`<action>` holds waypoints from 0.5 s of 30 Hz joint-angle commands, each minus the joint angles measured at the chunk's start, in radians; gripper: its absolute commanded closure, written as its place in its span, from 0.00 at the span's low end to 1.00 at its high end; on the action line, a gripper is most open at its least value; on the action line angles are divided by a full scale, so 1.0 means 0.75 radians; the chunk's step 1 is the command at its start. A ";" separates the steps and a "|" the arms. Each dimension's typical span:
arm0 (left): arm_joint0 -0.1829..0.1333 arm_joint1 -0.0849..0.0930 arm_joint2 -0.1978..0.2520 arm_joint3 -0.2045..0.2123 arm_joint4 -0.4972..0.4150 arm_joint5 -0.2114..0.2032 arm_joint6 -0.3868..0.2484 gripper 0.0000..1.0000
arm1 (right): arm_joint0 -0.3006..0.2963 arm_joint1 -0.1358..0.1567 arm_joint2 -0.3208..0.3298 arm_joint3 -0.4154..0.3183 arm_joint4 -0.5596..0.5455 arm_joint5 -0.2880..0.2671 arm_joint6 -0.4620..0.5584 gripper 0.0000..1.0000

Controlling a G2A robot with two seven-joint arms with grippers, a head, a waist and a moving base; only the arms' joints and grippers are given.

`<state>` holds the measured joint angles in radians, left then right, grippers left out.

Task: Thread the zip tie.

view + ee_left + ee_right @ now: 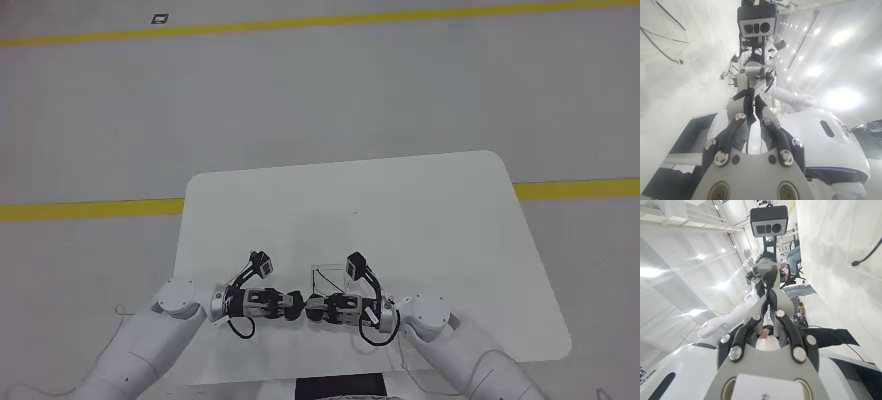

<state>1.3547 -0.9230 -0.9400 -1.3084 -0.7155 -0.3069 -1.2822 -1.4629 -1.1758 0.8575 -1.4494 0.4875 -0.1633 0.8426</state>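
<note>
Zip tie, thin black plastic strap w/ small blocky head (854,263), shows against the smooth white rounded-corner table (450,200), near both grippers. Left gripper (753,97) & right gripper (767,291) meet tip to tip. Each has its fingers drawn almost together, w/ tips wrapped in black fabric. Can't tell what they pinch.
</note>
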 commanded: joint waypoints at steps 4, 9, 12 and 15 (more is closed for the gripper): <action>0.001 0.001 0.001 0.000 -0.001 -0.003 0.001 1.00 | 0.000 0.000 -0.001 -0.002 -0.001 0.000 0.000 1.00; 0.001 0.003 0.001 -0.001 -0.002 -0.006 0.001 1.00 | -0.002 0.001 0.002 -0.001 0.003 -0.001 -0.004 0.91; 0.004 0.005 -0.005 0.000 -0.008 -0.013 0.000 1.00 | -0.016 0.006 0.030 0.006 0.028 -0.018 -0.011 0.00; 0.010 0.009 -0.015 0.001 -0.016 -0.020 -0.004 1.00 | -0.038 0.018 0.071 0.004 0.042 -0.035 -0.005 0.00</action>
<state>1.3602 -0.9171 -0.9488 -1.3076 -0.7256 -0.3205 -1.2839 -1.4856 -1.1656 0.8997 -1.4452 0.5161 -0.1860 0.8371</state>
